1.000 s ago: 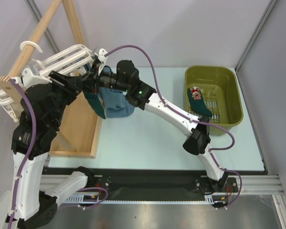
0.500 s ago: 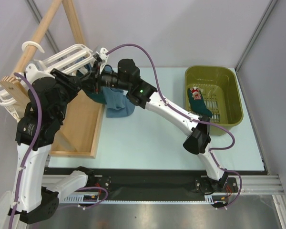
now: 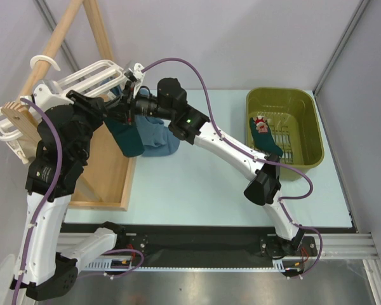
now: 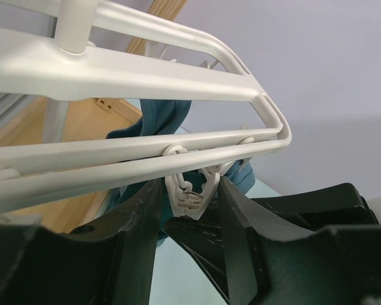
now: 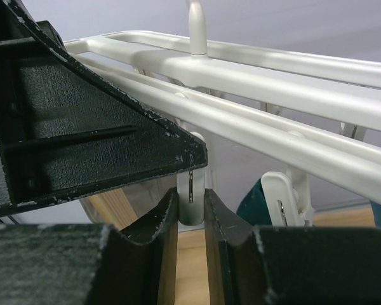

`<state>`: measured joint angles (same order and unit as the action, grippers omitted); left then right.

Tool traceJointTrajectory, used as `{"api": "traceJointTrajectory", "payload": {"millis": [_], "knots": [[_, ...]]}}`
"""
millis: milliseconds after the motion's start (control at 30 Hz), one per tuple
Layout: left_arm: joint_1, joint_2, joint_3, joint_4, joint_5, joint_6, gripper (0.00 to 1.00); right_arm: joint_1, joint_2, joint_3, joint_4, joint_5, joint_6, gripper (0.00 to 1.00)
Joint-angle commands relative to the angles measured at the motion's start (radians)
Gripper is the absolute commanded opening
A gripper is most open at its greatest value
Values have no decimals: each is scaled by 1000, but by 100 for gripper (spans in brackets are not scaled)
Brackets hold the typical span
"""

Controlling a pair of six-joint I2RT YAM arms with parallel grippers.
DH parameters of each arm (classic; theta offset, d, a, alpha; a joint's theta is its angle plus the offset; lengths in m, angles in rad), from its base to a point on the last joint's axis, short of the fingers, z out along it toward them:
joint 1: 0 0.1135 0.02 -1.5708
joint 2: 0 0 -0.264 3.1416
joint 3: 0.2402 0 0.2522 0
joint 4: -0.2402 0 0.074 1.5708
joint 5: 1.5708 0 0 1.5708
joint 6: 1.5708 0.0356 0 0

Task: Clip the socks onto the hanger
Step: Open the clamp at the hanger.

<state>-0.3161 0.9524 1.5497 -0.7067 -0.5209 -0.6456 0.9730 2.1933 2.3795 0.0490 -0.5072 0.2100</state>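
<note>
Well, nearest to the arm bases, the wooden rack (image 3: 111, 178) lies at about 9 o'clock on the table (image 3: 197, 184). Farther back, at 2 o'clock, the olive basket (image 3: 310, 121) holds the motif sock (image 3: 267, 143), dark teal with a small red-and-white figure. At 11 o'clock two socks hang under the hanger (image 3: 82, 77): the dark teal sock (image 3: 128, 140), and the steel-blue sock (image 3: 157, 138) just beside it toward 3 o'clock. Both arms meet at this end of the hanger.

The left gripper (image 4: 190, 197) has only a narrow opening, and its fingers press the two sides of a white clip (image 4: 189, 184). The right gripper (image 5: 191, 206) is almost closed, with a spring clip (image 5: 192, 181) squeezed between its fingers. Whether these two are the same clip, I cannot tell. In the right wrist view a neighbour clip (image 5: 286, 197) bites dark teal cloth.
</note>
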Motion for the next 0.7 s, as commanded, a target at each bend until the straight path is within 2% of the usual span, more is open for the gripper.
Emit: {"api": "traceJointTrajectory", "payload": {"millis": [0,200,367,500,600,633,667], "knots": [[15,-27,1,65,-37,9,45,-8,-56,20,-18,-30,14,0],[17,-21,7,67,-28,27,40,-7,-53,20,-12,-31,19,0],[17,-30,1,73,-19,32,29,-2,-53,20,-12,-28,16,0],[17,-29,3,70,-11,40,20,-3,-50,18,-11,-25,20,4],[17,-29,4,67,-11,43,19,-3,-52,20,-14,-17,22,23],[17,-29,4,67,-13,47,18,-3,-53,17,-17,-8,22,39],[15,-29,4,69,-14,49,18,-3,-56,15,-24,-2,19,47]]}}
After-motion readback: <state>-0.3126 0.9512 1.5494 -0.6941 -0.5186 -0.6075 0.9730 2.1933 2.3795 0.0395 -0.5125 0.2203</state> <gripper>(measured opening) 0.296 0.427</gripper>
